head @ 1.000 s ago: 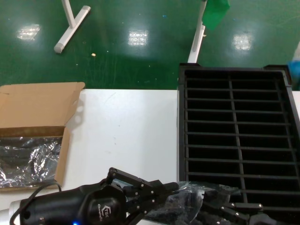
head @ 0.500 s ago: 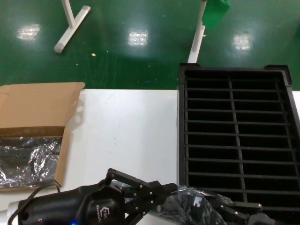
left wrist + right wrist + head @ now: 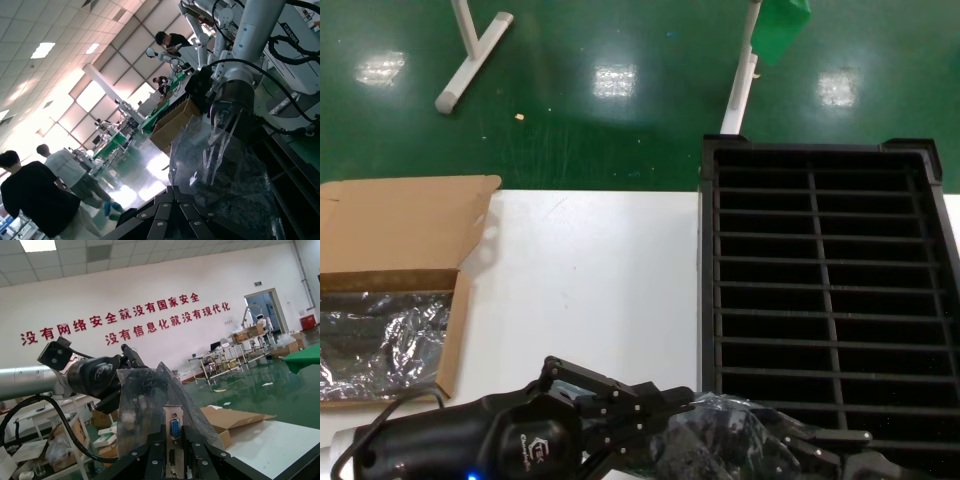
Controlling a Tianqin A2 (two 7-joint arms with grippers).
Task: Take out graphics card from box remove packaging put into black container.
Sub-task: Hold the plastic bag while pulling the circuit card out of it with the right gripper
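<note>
Graphics card (image 3: 174, 432): partly inside the packaging (image 3: 725, 445), held up between both grippers just beside the near edge of the black container (image 3: 825, 290). Bracket end with blue connector clamped by the right gripper (image 3: 172, 452); long axis runs from it toward the left gripper (image 3: 655, 420). Left gripper: fingers pinched on the bag's opposite end. Judged next move: the arms pull apart along that axis, and the right one, nearer the container, carries the card over. Box (image 3: 395, 290): well apart to the container's left, holding more silver bags (image 3: 380, 340).
</note>
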